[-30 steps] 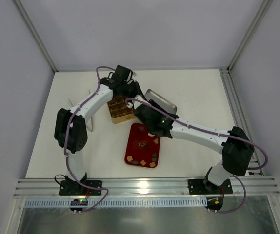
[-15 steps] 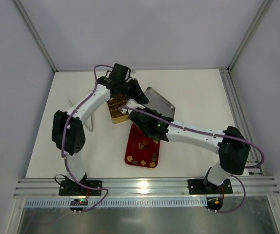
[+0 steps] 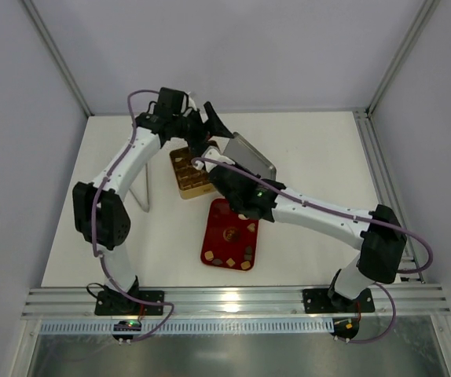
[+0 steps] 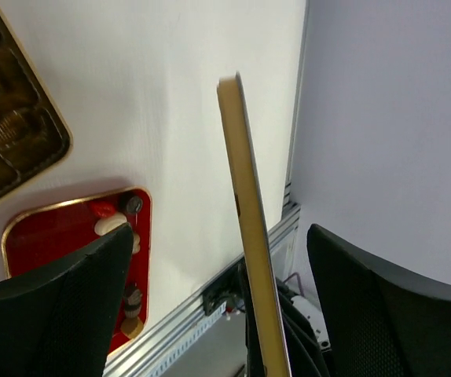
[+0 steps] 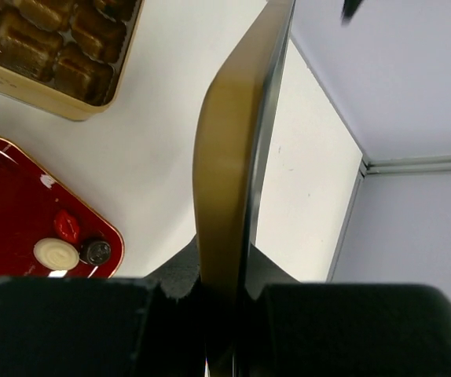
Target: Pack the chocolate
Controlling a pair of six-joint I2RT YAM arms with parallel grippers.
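Several chocolate pieces [image 3: 247, 253] lie on the red tray [image 3: 219, 216]; a cream piece [image 5: 56, 252] and a dark round one sit at its corner. A brown insert with compartments fills the gold box [image 3: 186, 187], whose rim [image 5: 68, 109] shows in the right wrist view. My right gripper [image 5: 229, 275] is shut on the edge of the gold lid [image 5: 233, 157], holding it tilted up above the table [image 3: 320, 157]. My left gripper [image 4: 219, 232] is open, its fingers [image 4: 76, 290] apart on either side of the lid [image 4: 245, 212] without touching it.
The gold box [image 4: 49, 153] stands just behind the red tray [image 4: 60, 228] in mid-table. An aluminium rail [image 3: 233, 302] runs along the near edge. Grey walls enclose the table at the back and sides.
My left gripper has opened, let go of the lid and drawn back to the left. My right gripper has shut on the lid, which now stands more tilted.
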